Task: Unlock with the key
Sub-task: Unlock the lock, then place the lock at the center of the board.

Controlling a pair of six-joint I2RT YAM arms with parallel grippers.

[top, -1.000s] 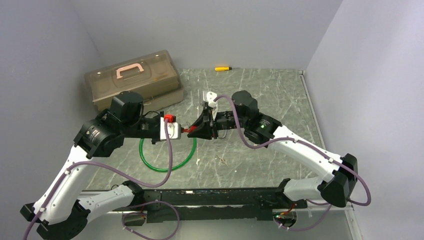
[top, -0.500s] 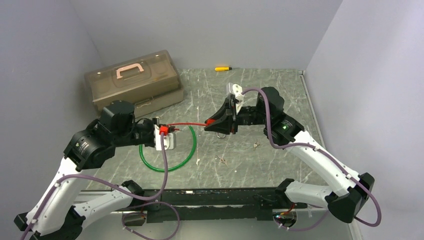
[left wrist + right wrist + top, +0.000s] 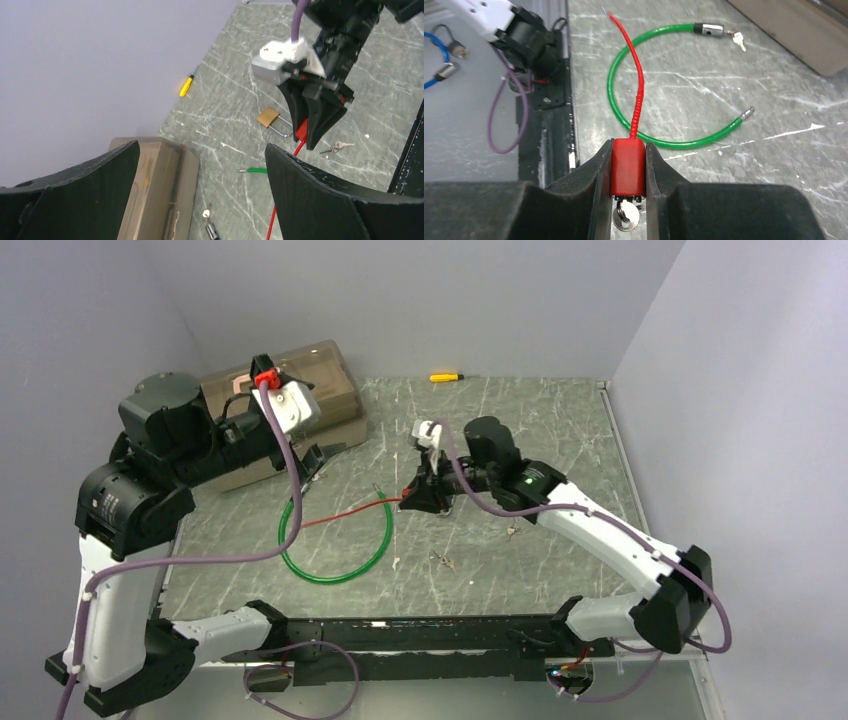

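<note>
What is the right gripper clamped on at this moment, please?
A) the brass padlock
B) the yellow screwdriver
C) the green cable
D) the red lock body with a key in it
D: the right wrist view shows the red lock body pinched between the fingers of the right gripper, with a key hanging from its end, while the brass padlock lies loose on the table.

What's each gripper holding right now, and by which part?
Right gripper grips the red cable lock by its lock body; left gripper is open and empty.
</note>
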